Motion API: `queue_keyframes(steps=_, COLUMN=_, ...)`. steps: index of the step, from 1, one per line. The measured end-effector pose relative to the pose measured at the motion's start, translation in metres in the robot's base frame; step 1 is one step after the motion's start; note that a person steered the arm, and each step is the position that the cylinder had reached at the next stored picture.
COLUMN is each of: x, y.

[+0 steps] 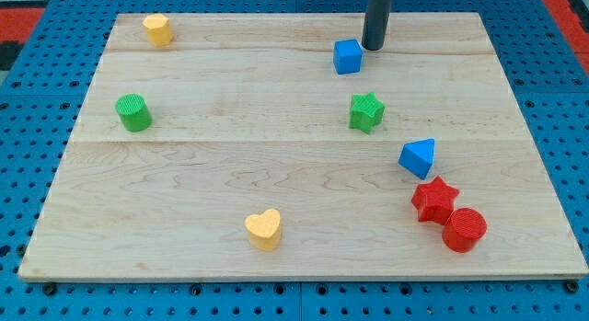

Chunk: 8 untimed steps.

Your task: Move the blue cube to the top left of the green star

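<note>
The blue cube (348,56) sits near the view's top, right of centre, on the wooden board (230,165). The green star (366,111) lies below it and slightly to the right, with a gap between them. My tip (373,48) comes down from the view's top edge and stands just to the right of the blue cube, close to its upper right corner. I cannot tell whether it touches the cube.
A yellow block (158,29) is at the top left, a green cylinder (133,112) at the left, a yellow heart (264,229) at the bottom centre. A blue triangular block (419,157), a red star (434,200) and a red cylinder (464,229) cluster at the lower right.
</note>
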<state>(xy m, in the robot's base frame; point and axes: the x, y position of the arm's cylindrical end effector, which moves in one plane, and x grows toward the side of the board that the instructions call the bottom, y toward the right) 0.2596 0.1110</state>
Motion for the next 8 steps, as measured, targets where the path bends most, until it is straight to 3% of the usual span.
queue_keyframes(steps=4, x=-0.024, y=-0.016)
queue_keyframes(steps=6, x=0.03, y=-0.027)
queue_keyframes(steps=8, x=0.026, y=-0.021)
